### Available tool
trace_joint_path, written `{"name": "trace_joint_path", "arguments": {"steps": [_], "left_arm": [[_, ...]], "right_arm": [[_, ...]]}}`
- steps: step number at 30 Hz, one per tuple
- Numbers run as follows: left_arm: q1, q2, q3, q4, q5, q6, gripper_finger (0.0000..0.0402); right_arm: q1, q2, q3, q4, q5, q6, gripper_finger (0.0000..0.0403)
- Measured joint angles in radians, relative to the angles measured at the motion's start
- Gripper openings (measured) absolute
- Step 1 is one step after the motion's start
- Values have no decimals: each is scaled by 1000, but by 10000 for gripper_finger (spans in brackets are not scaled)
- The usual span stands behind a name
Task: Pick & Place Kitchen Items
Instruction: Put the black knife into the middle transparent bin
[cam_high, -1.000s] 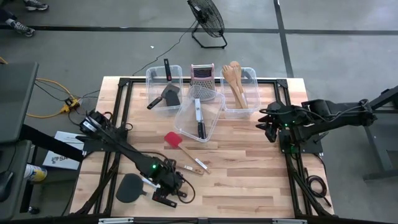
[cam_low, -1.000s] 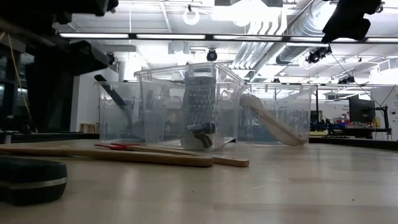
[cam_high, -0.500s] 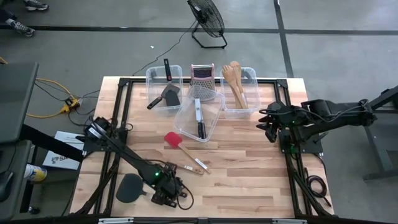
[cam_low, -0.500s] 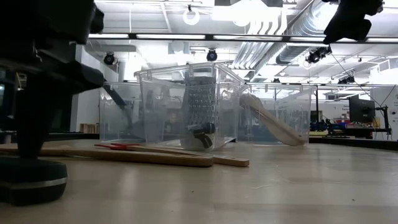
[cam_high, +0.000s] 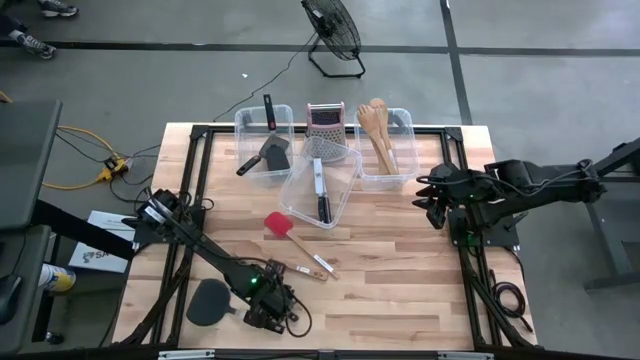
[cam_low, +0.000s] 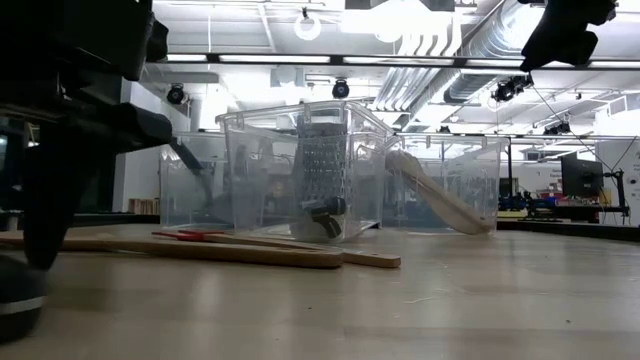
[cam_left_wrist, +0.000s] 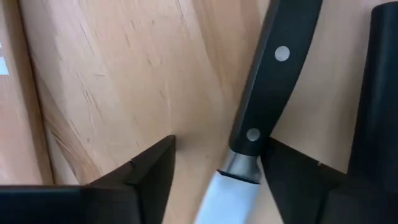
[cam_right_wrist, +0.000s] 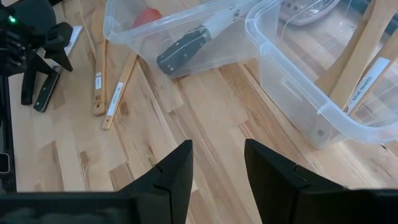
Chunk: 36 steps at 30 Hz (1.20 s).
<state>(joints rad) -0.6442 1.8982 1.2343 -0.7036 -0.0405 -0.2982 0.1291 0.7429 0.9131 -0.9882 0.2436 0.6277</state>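
Observation:
A black-handled steel knife (cam_left_wrist: 264, 93) lies flat on the table near its front edge. My left gripper (cam_high: 265, 308) is low over it and open (cam_left_wrist: 221, 146), one finger on each side where handle meets blade. A black flat spatula (cam_high: 207, 300) lies just left of it. A red spatula (cam_high: 278, 224) and a pale wooden utensil (cam_high: 305, 270) lie mid-table. My right gripper (cam_high: 432, 205) is open and empty (cam_right_wrist: 217, 146), above the table's right side. My left gripper comes at the knife from above, fingers across it. One finger (cam_left_wrist: 298, 180) stands right against the blade end of the handle (cam_left_wrist: 252, 140); I cannot tell whether it touches. The knife lies flat on the table.
Three clear bins stand at the back: the left (cam_high: 245, 120) holds black spatulas, the middle (cam_high: 345, 190) a knife, the right (cam_high: 405, 125) wooden spoons. A steel box grater (cam_high: 323, 118) stands between them. There is bare wood at the front right.
My left gripper has gone toward the table's near edge and down over the knife. In the low view the dark thing at the left edge has slid mostly out of the picture.

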Motion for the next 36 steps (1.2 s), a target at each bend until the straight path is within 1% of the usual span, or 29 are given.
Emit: {"name": "trace_joint_path", "arguments": {"steps": [13,16,18,21,29,33,36], "left_arm": [[-4,1,0,-2,3,9,66],[-4,1,0,-5,12,9,65],[-3,1,6,-25,36,-1,65],[-3,6,42,-139,61,-21,65],[18,6,203,-404,59,-21,65],[50,6,322,-567,11,-15,65],[86,4,418,-663,-87,4,65]], "right_arm": [[0,0,0,0,0,-2,137],[0,0,0,0,-7,-2,137],[0,0,0,0,-15,-2,137],[0,0,0,4,-24,-2,137],[0,3,0,6,-38,-3,137],[0,3,0,28,-38,-3,137],[0,2,0,54,-43,-5,137]]}}
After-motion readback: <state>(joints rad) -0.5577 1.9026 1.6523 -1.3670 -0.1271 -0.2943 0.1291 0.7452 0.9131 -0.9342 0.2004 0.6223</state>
